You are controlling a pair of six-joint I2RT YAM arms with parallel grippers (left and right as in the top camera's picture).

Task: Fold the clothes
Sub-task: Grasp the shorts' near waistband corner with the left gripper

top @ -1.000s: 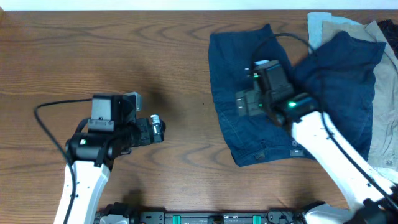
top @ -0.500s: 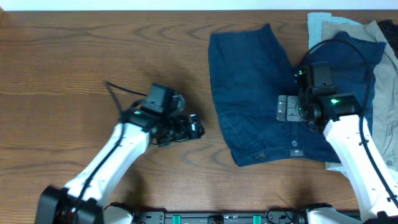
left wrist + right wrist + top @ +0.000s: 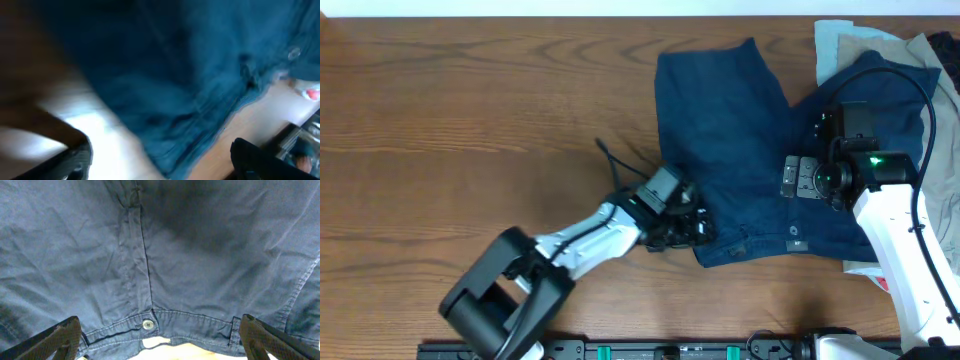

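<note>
The dark navy blue shorts (image 3: 730,150) lie spread on the wooden table (image 3: 470,120), waistband toward the front edge, right leg draped over the garment pile. My left gripper (image 3: 698,230) is open at the shorts' front left corner; the blurred left wrist view shows the navy cloth (image 3: 190,75) just ahead of its fingers (image 3: 160,167). My right gripper (image 3: 798,178) is open above the shorts near the waistband. The right wrist view shows the fly, the waistband and its button (image 3: 147,324) between the open fingers (image 3: 160,340).
A pile of tan (image 3: 940,150) and light blue (image 3: 832,45) garments lies at the right edge, partly under the shorts. A bit of red cloth (image 3: 882,284) shows near the right arm. Bare wood covers the left half of the table.
My left arm has swung far to the right, from the table's left side to the shorts' front left corner. My right gripper has moved right, from the shorts' left leg to their middle.
</note>
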